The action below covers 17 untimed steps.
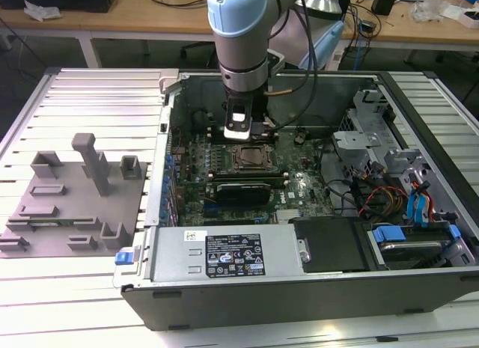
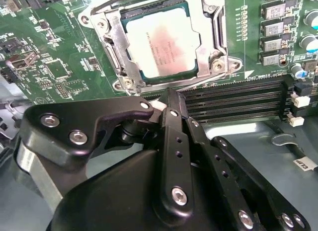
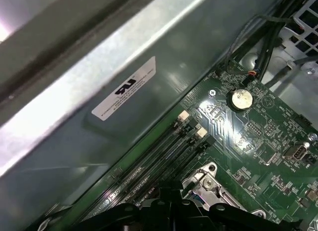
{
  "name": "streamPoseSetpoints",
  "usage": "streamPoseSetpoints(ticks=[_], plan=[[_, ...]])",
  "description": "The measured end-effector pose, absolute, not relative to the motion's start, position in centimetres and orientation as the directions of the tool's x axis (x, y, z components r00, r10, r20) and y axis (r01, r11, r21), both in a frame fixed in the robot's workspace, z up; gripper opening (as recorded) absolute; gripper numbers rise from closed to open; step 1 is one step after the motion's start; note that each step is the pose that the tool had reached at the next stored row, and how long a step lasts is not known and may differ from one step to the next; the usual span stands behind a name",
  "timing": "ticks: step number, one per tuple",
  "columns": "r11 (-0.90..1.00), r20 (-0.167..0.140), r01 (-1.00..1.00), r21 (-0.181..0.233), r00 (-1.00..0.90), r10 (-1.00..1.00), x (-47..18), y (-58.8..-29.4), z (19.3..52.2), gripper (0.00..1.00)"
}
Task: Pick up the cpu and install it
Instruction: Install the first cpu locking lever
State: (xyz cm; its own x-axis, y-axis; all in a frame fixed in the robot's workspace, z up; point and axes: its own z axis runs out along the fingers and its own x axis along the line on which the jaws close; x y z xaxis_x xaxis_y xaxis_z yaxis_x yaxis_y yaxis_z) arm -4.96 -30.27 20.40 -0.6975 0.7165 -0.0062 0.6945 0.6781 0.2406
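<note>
The cpu (image 2: pixel 161 42), a flat square chip with a pale silver top, lies seated in the metal-framed socket (image 2: pixel 107 47) on the green motherboard. The socket's frame lies closed around it. In the exterior view my gripper (image 1: pixel 243 135) hangs inside the open computer case, just above the far edge of the socket (image 1: pixel 248 157). In the second wrist view the black fingers (image 2: pixel 171 109) meet at the gripper's tip (image 2: pixel 163 102), shut with nothing between them, over the memory slots beside the socket. Dark gripper parts (image 3: pixel 164 213) also show in the first wrist view.
A grey plastic tray (image 1: pixel 75 206) with upright blocks lies at the exterior view's left, outside the case. The power supply (image 1: pixel 224 254) fills the case's near side. Drive cages and loose cables (image 1: pixel 389 191) crowd its right. The case wall (image 3: pixel 99 116) stands close behind the memory slots (image 2: pixel 238 97).
</note>
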Motion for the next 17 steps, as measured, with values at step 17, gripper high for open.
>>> streamPoseSetpoints(ticks=[17], plan=[[0.608, -0.003, 0.755, 0.244, -0.627, 0.779, -5.07, -29.9, 20.79, 0.11]])
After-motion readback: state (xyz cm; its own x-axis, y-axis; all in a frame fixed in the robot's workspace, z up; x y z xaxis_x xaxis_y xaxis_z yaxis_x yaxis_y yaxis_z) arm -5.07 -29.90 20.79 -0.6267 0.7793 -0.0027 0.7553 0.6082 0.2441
